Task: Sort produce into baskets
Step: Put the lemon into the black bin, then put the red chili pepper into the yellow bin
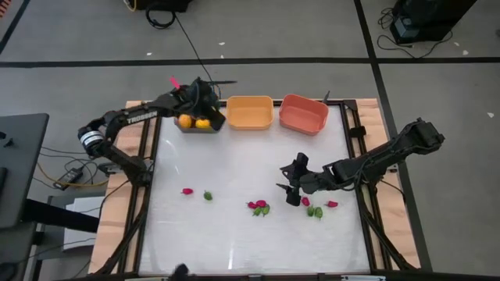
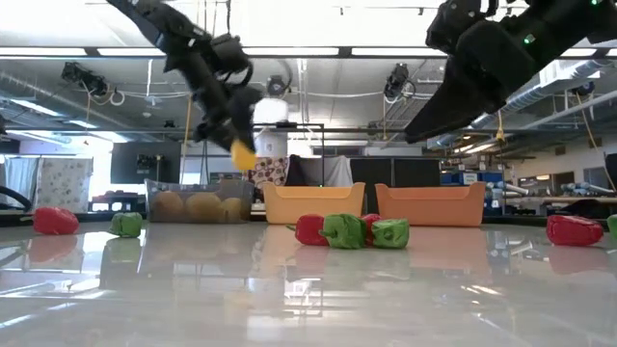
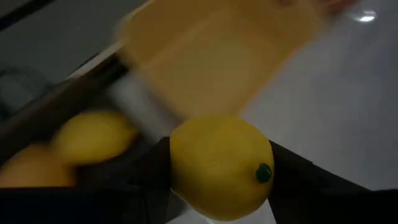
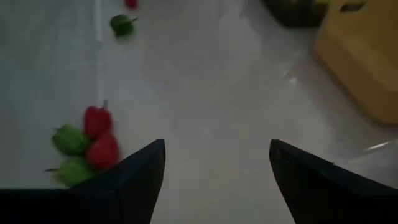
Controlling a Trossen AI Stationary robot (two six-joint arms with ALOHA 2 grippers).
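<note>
1. The left gripper (image 1: 205,117) is up at the far edge of the desk (image 1: 234,234), over the dark grey basket (image 1: 197,126). Its fingers are closed on a yellow lemon (image 3: 219,167), which fills the gap between them in the left wrist view and sits just above the basket.
2. That grey basket already has yellow fruit (image 2: 202,206) in it; at least two pieces show in the left wrist view. So the yellow sorting looks nearly done, pending the drop of the held one.
3. The orange basket (image 1: 250,112) and the salmon-red basket (image 1: 303,114) stand beside it along the far edge, and both look bare inside from above.
4. The right gripper (image 1: 294,186) hangs well above the middle-right of the desk. Its fingers are spread wide and hold nothing.
5. Left to do, as I judge it: all the small red and green pieces. A mixed cluster (image 1: 259,207) lies mid-desk, a red bit (image 1: 187,190) and a green bit (image 1: 208,195) to the left, and more (image 1: 316,211) near the right gripper.
</note>
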